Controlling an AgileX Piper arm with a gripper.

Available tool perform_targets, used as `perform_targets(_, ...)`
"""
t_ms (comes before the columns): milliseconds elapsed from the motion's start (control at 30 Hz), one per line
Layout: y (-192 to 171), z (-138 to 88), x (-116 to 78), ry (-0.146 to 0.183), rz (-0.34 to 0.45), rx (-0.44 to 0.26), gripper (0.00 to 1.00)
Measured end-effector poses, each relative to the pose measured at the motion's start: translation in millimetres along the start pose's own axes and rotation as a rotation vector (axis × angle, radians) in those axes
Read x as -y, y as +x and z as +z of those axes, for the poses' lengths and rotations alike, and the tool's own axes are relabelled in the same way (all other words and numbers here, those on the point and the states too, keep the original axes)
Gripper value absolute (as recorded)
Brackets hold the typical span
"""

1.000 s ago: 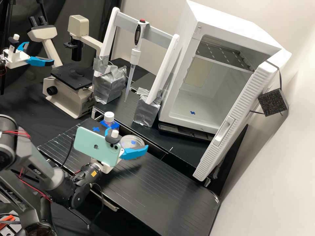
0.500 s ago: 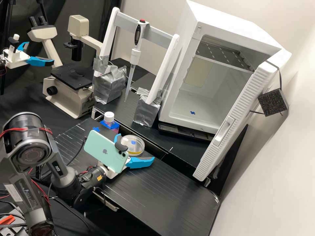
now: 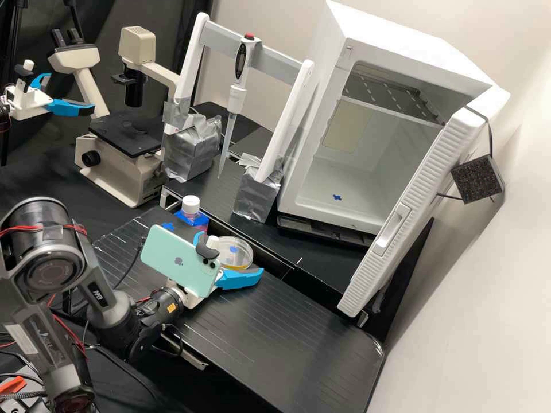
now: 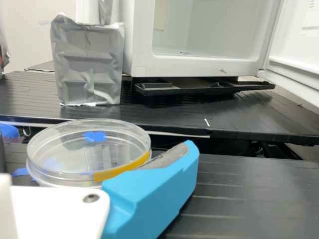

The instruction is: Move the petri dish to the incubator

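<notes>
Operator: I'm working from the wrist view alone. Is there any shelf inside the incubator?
Observer: Yes, a perforated shelf spans the upper part of the incubator.
Operator: What stands near the petri dish, over by the blue tape?
Observer: A bottle with a white cap stands a little beyond the petri dish.
Operator: I see one finger of the claw. Where's the other?
Observer: Partly behind the phone, spread apart from the claw's near finger.
</notes>
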Motion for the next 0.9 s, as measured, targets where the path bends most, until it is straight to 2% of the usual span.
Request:
perform_targets(200, 0.8, 0.7, 0.8, 0.008, 0.0, 0.002, 1.0)
perform_targets(233, 0.9, 0.5, 1.1, 0.009, -0.001, -0.001, 0.0)
perform_targets(900, 2.4, -2.5, 3.5, 0.016, -0.007, -0.015, 0.0)
